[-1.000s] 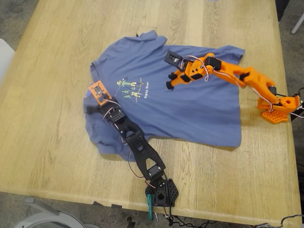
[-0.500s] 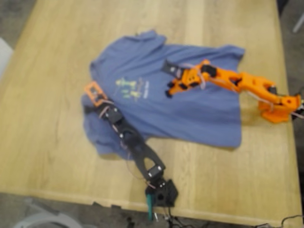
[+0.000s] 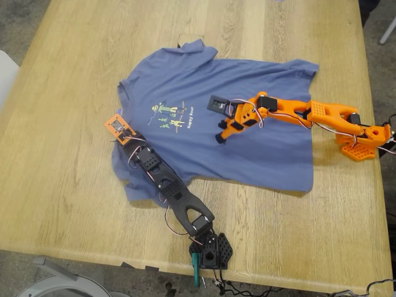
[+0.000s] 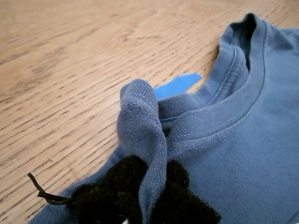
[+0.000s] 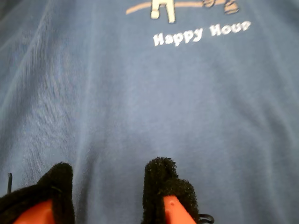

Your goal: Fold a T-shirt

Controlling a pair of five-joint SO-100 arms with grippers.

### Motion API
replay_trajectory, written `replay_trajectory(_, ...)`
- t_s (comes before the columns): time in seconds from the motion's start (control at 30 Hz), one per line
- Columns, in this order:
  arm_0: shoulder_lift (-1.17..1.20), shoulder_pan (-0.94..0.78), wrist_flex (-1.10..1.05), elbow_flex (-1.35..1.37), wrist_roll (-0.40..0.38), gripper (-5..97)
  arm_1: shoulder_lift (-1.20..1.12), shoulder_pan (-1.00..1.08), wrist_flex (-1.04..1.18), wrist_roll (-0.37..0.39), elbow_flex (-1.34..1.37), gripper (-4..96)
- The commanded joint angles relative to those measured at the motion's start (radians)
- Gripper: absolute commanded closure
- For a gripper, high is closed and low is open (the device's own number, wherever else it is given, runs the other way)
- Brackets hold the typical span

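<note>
The blue-purple T-shirt [image 3: 247,148] lies spread face up on the wooden table [image 3: 62,185], with its green-and-yellow print [image 3: 170,116] on the chest. My first gripper [image 3: 114,141], on the black arm, is shut on a pinched fold of the shirt's shoulder beside the collar [image 4: 233,70]; the wrist view shows the fold standing up between my first gripper's [image 4: 152,184] pads. My second gripper [image 3: 220,132], on the orange arm, is open and empty just above the shirt's middle, near the print's white text [image 5: 201,33]; its wrist view shows it [image 5: 110,184] with bare cloth between the jaws.
A strip of blue tape [image 4: 177,84] lies on the table by the collar. The black arm's base [image 3: 210,250] sits at the near table edge, the orange arm's base [image 3: 362,142] at the exterior view's right edge. A white object [image 3: 6,68] stands off the table's left.
My first gripper has shifted toward the exterior view's left with the shoulder fold in it. My second gripper has moved nearer and lower over the shirt's middle.
</note>
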Motion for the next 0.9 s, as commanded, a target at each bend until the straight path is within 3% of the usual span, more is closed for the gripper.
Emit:
replay_trajectory(0.0, 0.115, 0.025, 0.064, -0.043, -0.011, 92, 0.000, -0.008, 0.000, 0.000, -0.052, 64.9)
replay_trajectory(0.37, 0.230, 0.115, 0.215, -0.043, -0.011, 92, -0.184, 0.014, -0.160, -0.011, -0.051, 65.2)
replay_trajectory(0.6, 0.319, 0.143, 0.322, -0.043, -0.012, 92, -0.284, 0.029, -0.407, -0.003, 0.057, 66.0)
replay_trajectory(0.87, 0.396, 0.176, 0.396, -0.044, -0.014, 92, -0.334, 0.032, -0.474, 0.009, 0.140, 69.9)
